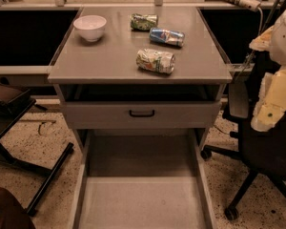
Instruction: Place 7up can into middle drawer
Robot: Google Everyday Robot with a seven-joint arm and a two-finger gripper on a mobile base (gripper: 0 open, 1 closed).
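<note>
Camera view: 7up can (pixel 155 61) lies on its side near the desk (pixel 97 61) front edge, long axis roughly left-right, well left of the gripper (pixel 266 120) at far right (open or closed: cannot tell), middle drawer (pixel 143 204) pulled out below-left of it.

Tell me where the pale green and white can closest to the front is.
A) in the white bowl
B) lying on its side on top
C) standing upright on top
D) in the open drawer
B: the 7up can lies on its side on the cabinet top, above the pulled-out middle drawer; the tool is in view at far right.
</note>
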